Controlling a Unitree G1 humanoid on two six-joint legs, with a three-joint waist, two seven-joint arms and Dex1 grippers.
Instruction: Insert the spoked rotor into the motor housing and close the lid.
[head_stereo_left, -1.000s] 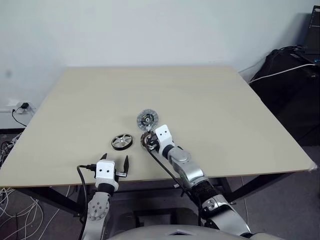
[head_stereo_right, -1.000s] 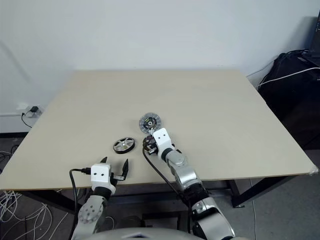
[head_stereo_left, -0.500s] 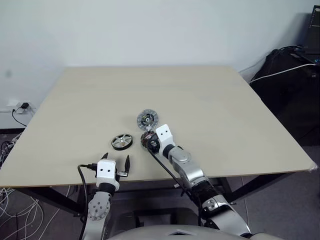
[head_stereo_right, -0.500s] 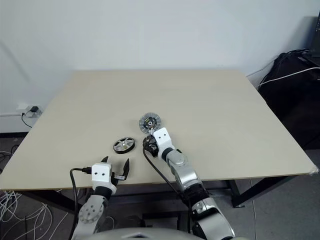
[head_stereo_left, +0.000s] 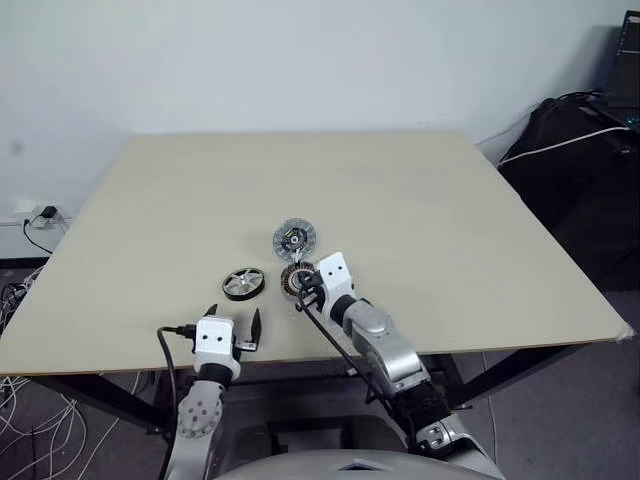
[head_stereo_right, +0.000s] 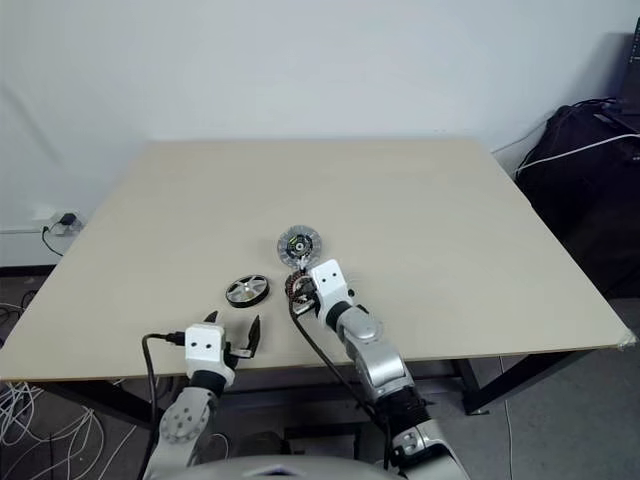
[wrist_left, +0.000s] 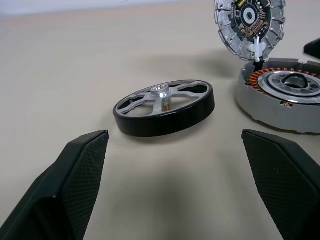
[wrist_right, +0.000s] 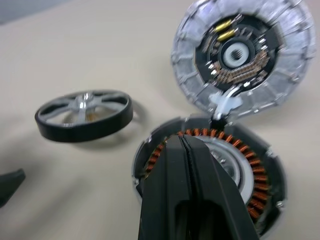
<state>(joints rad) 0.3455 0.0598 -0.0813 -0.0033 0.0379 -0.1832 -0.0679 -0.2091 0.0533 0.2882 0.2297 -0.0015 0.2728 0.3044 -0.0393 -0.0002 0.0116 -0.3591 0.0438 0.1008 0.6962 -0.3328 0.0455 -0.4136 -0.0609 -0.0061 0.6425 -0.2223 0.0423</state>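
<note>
The spoked rotor (head_stereo_left: 244, 283) lies on the table (head_stereo_left: 450, 230), at nine o'clock of the motor housing (head_stereo_left: 296, 279). The right end effector (wrist_right: 186, 150), pressed closed and empty, should be opened wide before the rim is approached; the left end effector (wrist_left: 175, 150) is spread fully.

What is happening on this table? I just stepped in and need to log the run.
A humanoid robot is assembling a small motor. Its right tool is shut, holding nothing, just over the round motor housing with copper windings. The silver ribbed lid stands open, hinged up behind the housing. The black-rimmed spoked rotor with a silver hub lies flat on the beige table beside the housing, not yet inserted. The left tool is open near the table's front edge, facing the rotor.
</note>
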